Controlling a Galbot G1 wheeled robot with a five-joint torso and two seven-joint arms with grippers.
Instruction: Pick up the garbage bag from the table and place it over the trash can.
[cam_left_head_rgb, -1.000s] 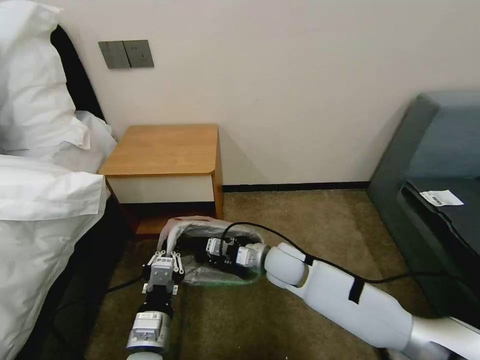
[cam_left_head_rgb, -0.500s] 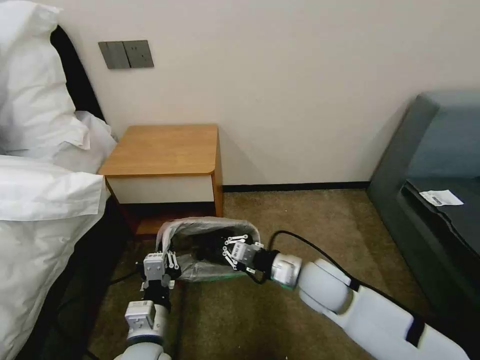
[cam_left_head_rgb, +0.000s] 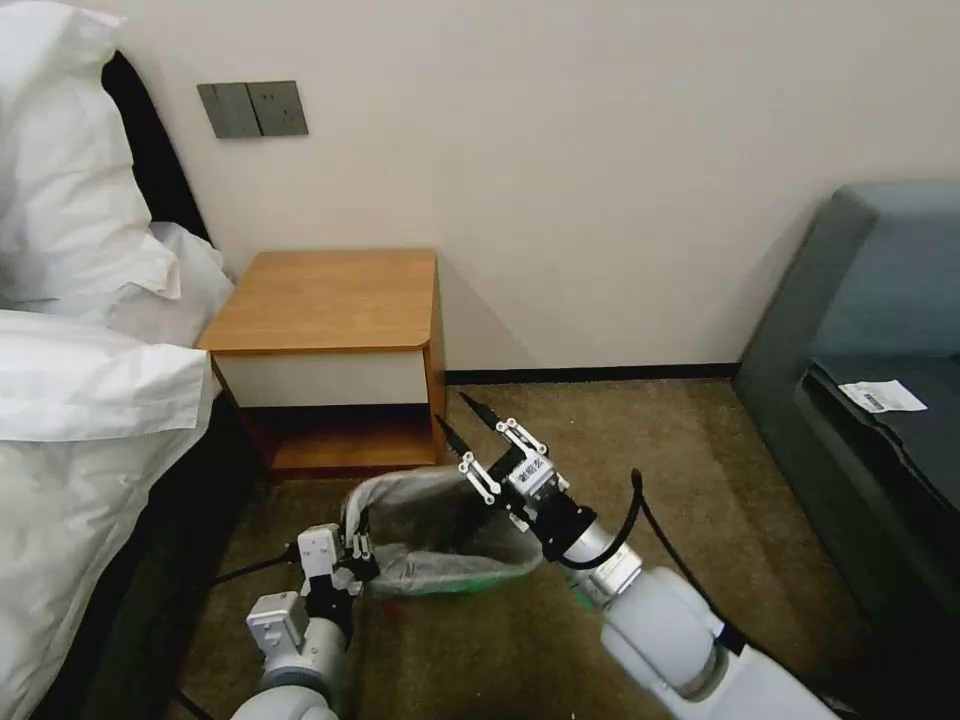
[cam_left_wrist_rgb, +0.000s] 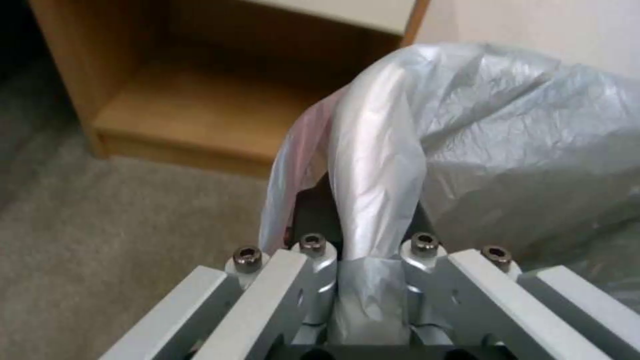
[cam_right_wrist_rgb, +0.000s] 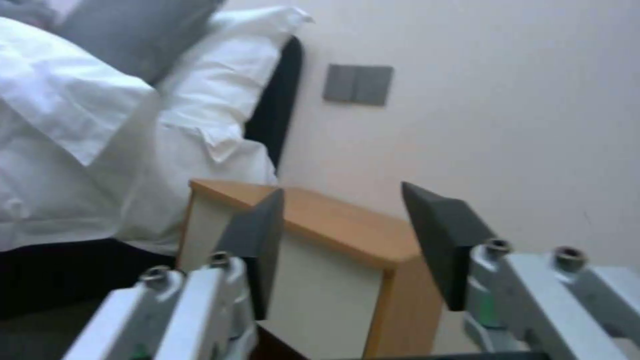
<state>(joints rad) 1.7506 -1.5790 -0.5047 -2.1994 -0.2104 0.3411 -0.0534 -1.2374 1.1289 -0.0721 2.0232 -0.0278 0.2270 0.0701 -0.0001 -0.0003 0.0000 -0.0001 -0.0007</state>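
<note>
I see the bed (cam_left_head_rgb: 80, 400) along my left, the table (cam_left_head_rgb: 330, 300) against the wall. On the carpet before it stands the trash can (cam_left_head_rgb: 450, 585), the garbage bag (cam_left_head_rgb: 440, 520) draped over it. My left tool (cam_left_head_rgb: 352, 556) is clamped on the bag's rim; my right tool (cam_left_head_rgb: 475, 430) hangs above, its 2 fingers apart.
</note>
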